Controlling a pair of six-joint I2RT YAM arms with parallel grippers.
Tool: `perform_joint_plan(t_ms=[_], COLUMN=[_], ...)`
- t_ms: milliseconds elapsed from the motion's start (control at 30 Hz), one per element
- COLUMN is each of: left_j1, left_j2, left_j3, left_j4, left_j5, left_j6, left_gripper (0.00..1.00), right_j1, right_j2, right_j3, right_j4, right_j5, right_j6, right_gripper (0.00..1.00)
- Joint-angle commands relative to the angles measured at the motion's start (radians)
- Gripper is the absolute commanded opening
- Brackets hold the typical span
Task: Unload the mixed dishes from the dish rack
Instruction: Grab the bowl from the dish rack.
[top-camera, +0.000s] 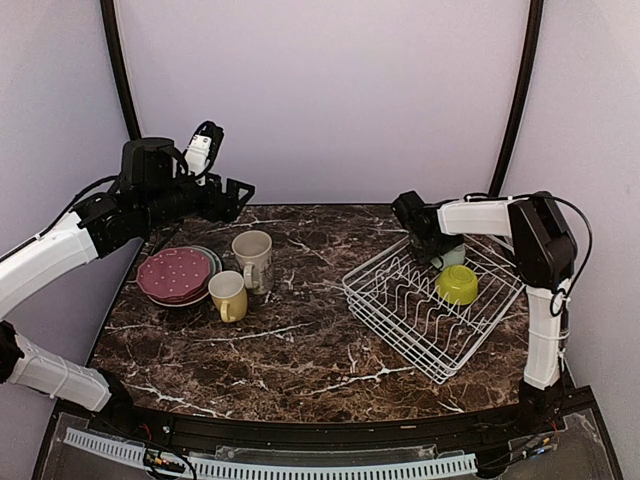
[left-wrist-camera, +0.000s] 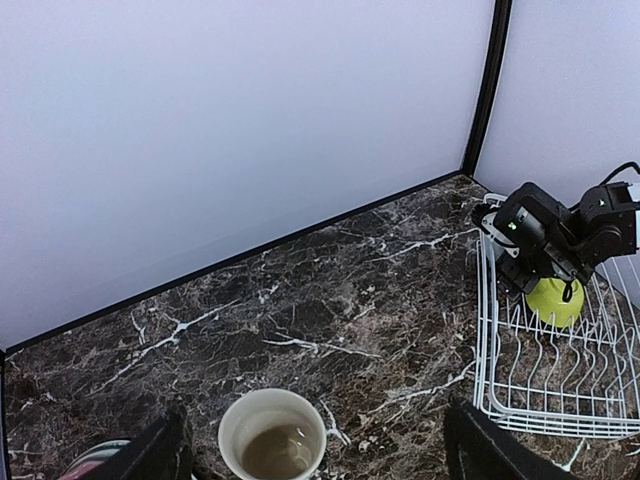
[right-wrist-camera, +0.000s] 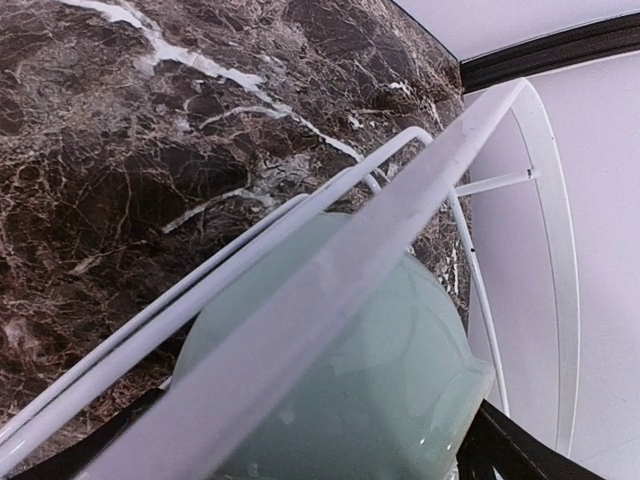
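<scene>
The white wire dish rack (top-camera: 400, 305) stands at the right of the table. A lime-green bowl (top-camera: 458, 284) lies upside down in it. A pale mint bowl (top-camera: 455, 254) lies behind it, partly hidden by my right gripper (top-camera: 432, 247). In the right wrist view the mint bowl (right-wrist-camera: 380, 370) fills the space between my open fingers (right-wrist-camera: 505, 452), behind a rack rail (right-wrist-camera: 400, 215). At the left stand a stack of plates with a maroon-pink dotted one on top (top-camera: 176, 274), a yellow mug (top-camera: 228, 296) and a cream-grey mug (top-camera: 253, 260). My left gripper (top-camera: 235, 195) is open and empty, high above the cream-grey mug (left-wrist-camera: 272, 437).
The dark marble table (top-camera: 300, 340) ends at a black edge against the pale back wall. The rack (left-wrist-camera: 540, 385), the lime-green bowl (left-wrist-camera: 555, 300) and the right gripper (left-wrist-camera: 530, 235) show at the right of the left wrist view.
</scene>
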Motion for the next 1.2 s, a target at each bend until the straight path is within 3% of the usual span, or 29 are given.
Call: perform_joint_plan(t_ms=[0,333,700,1167], left_j1=[0.003,0.015,0.034,0.035], left_j2=[-0.001,0.009,0.012,0.008], left_j3=[-0.013,-0.015,-0.017,-0.016], left_j4=[0.014,0.018,0.022,0.021], left_j5=[0.002,0.017,0.043,0.055], left_j6=[-0.008,-0.024,-0.043,-0.054], left_gripper=[0.86,0.86,0.86,0.86], right_j1=[-0.002,-0.001,0.007,0.009], right_j2=[0.035,0.043,0.015,-0.182], right_j3=[0.028,0.011,-0.017,-0.09], right_j4=[0.043,0.08,0.087,0.105], right_j5=[0.043,0.073,0.088,-0.041], right_j6=[0.006,0.024,0.034,0.043], right_gripper=[0.96,0.88,0.64,0.46])
